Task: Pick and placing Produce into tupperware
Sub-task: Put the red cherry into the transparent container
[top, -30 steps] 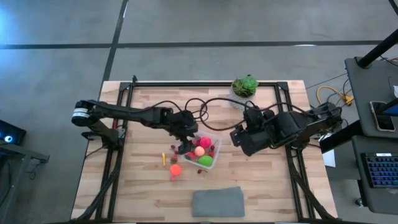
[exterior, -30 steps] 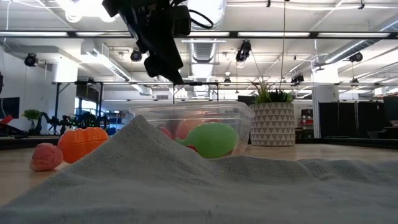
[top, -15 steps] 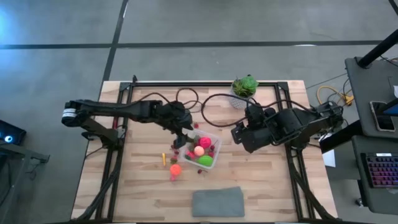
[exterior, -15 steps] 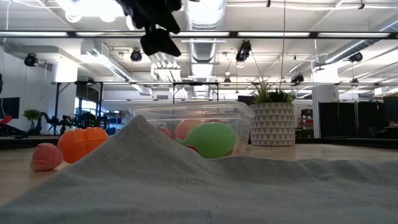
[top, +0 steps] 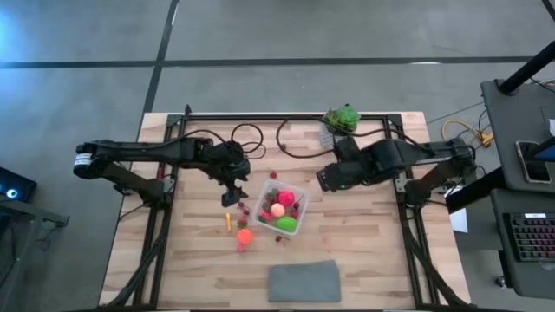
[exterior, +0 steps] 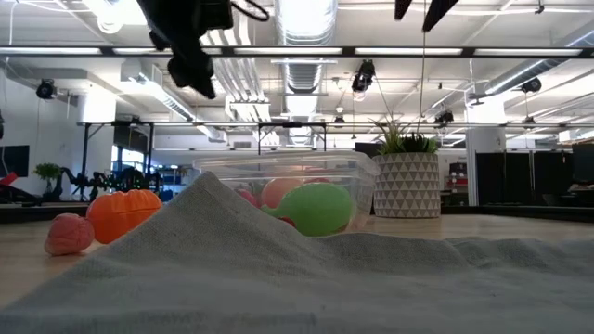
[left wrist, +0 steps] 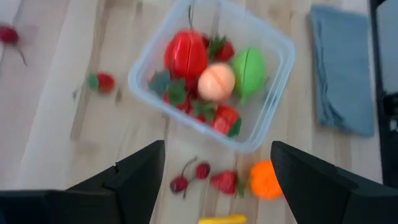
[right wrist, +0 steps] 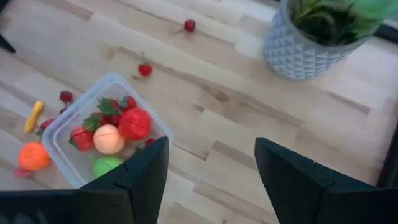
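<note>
The clear tupperware tub (top: 282,208) sits near the table's middle, already holding a red piece (left wrist: 185,53), a peach-coloured ball (left wrist: 216,81), a green piece (left wrist: 249,66) and several strawberries, so the job looks well along.

The left gripper (top: 231,192) hangs above the wood at the tub's 9 o'clock, its fingers apart and empty. That spot makes sense, since the leftover produce lies on that side. A small orange pumpkin (top: 244,235), a yellow piece (top: 229,221) and a pair of cherries (left wrist: 189,176) rest just outside the tub at about its 7 to 8 o'clock, and a lone strawberry (left wrist: 101,81) sits on the wood nearby.

The right gripper (top: 326,179) is moving at the tub's 2 o'clock, raised, fingers apart with nothing between them. Two more small red pieces, probably cherries (right wrist: 145,69), lie between the tub and the potted plant (top: 342,120), within its reach. A grey cloth (top: 303,282) lies at the tub's 6 o'clock.
</note>
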You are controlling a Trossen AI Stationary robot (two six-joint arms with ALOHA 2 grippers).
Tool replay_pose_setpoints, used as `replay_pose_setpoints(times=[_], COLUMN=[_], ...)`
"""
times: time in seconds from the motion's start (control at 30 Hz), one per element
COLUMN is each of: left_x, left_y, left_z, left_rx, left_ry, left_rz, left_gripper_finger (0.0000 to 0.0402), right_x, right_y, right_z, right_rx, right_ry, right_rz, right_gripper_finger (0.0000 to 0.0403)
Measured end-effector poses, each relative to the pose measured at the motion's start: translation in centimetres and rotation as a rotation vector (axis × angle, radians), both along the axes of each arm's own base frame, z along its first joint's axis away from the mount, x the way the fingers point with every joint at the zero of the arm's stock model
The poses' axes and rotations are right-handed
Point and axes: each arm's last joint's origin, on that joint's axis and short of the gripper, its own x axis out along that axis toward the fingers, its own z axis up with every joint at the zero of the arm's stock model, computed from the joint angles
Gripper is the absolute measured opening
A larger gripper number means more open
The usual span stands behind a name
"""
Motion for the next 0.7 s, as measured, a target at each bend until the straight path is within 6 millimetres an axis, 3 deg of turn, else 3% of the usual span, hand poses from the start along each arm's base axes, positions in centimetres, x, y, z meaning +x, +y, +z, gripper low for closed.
replay_pose_setpoints(times=[0.2, 0.43, 0.7], left_x=[-1.1, -2.6, -3.7], left_y=[-0.1, -0.2, 0.0], left_z=[-1.3, -2.1, -1.3], left_rx=[-0.002, 0.006, 0.095], left_ry=[0.047, 0.053, 0.008], left_rz=[0.001, 0.006, 0.030], left_gripper_finger=[0.0278, 0.0278, 0.0278], right_x=[2.0, 3.0, 3.8], right_y=[-1.2, -2.0, -3.2], right_z=[-1.5, -1.9, -1.9], right_rx=[0.045, 0.041, 0.042], right_ry=[-0.045, -0.118, -0.191], right_rz=[0.068, 0.072, 0.032], right_gripper_finger=[0.0231, 0.0231, 0.0231])
